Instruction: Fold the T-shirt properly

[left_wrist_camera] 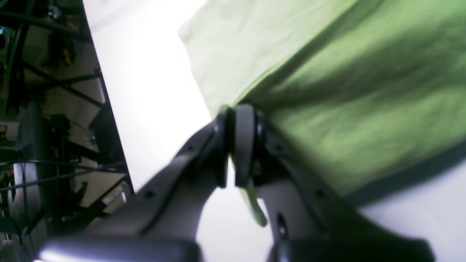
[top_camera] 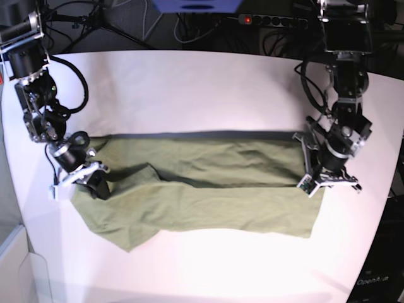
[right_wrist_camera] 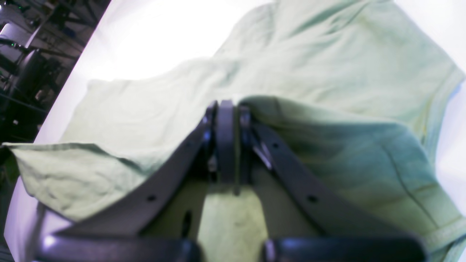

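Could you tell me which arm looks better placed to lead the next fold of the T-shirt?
Probably the left. The left gripper is shut on the T-shirt at its straight edge, with cloth lying flat beside it. The right gripper is also shut on cloth, but at the bunched, wrinkled end.

A robotics lab or test workspace: a plain white table (top_camera: 189,82) fills the base view, two robot arms are mounted at its edges, and behind it run loose cables, a power strip (top_camera: 273,20) with a lit red switch, and dark stand legs (top_camera: 110,25)
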Available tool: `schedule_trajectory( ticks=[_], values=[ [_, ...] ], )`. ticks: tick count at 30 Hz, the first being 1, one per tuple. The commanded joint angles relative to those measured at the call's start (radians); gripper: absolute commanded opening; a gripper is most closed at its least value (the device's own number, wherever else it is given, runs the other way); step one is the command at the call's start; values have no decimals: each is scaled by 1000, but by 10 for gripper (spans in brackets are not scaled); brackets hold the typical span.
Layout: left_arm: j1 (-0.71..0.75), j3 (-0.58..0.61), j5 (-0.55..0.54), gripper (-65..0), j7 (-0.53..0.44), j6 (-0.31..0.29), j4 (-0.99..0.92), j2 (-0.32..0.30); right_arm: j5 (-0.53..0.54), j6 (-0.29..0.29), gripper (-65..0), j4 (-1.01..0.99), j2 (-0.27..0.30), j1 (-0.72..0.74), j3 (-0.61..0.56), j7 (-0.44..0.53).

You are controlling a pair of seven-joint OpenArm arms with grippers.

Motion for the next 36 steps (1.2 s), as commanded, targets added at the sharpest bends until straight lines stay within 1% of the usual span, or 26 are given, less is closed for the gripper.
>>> schedule_trajectory(
  ticks=[1,4,5,6,9,11,12,14,15,17,19,21,24,26,27,29,30,32,34,36],
  values=[
    [-16,-2,-4,-623,-17,15,4,-10,7,9,-637,11,17,22,6,27],
    [-18,1,2,-623,-22,15,-5,-10,7,9,-634,11,15,25,6,27],
    [-18,1,16,-621,-25,15,-5,-7,7,9,-621,11,15,25,7,27],
    [-18,1,35,-619,-25,15,-5,-4,7,9,-592,11,14,25,7,27],
    [-18,1,76,-611,-28,15,-5,-1,7,9,-460,11,14,22,7,27],
    [-18,-1,84,-560,-28,15,-5,13,7,9,-374,11,12,20,6,27],
    [-18,-4,84,-516,-28,15,-5,16,7,9,-345,11,12,20,6,27],
    [-16,-4,84,-432,-28,15,-2,16,7,11,-324,11,8,17,6,27],
    [-16,-4,84,-389,-28,15,0,16,7,11,-324,12,3,8,6,27],
    [-13,-4,84,-328,-28,15,6,16,7,11,-325,17,2,-9,12,28],
    [-12,-4,84,-294,-28,15,6,16,9,11,-345,22,3,-30,12,30],
    [-12,-6,84,-281,-28,15,6,16,9,11,-392,22,2,-60,13,33],
    [-7,-7,82,-282,-28,13,11,16,9,11,-506,14,-1,-95,13,36],
    [10,-7,82,-282,-26,13,32,16,7,11,-592,14,-14,-109,12,36],
    [24,-6,81,-284,-28,11,43,16,3,11,-614,11,-17,-112,12,36],
    [44,2,79,-285,-28,10,69,17,-19,11,-622,2,-21,-112,12,36],
    [56,2,79,-289,-28,4,87,19,-31,11,-622,-5,-21,-109,10,36],
    [74,2,79,-332,-25,-42,121,19,-59,11,-622,-21,-37,-107,12,34],
    [82,-4,84,-405,-19,-101,144,36,-91,11,-622,-29,-47,-106,12,34],
    [84,-7,87,-479,-17,-104,150,45,-122,11,-622,-26,-51,-106,13,34]
  ],
)
